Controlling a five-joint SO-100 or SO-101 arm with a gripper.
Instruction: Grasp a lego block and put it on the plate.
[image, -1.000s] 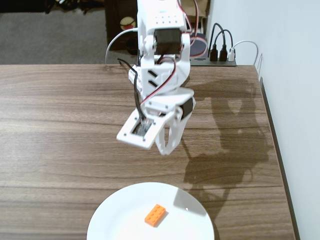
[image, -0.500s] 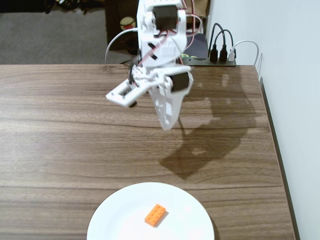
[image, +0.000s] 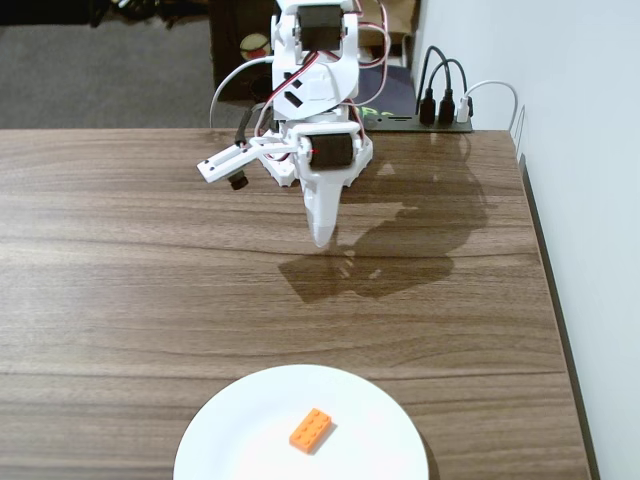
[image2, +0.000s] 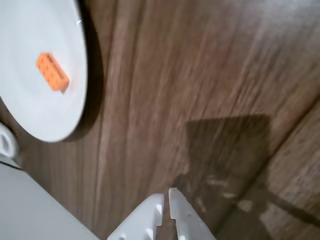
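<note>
I see smooth round white plate (image: 240, 440) nearest, studded orange lego block (image: 312, 430) on it; end effector (image2: 166, 201) nearly closed, empty, over wood-grain table (image: 120, 280).

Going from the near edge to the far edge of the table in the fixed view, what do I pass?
Plate with the orange brick on it → bare wood table → hand hanging above its shadow → power strip at the back edge.
</note>
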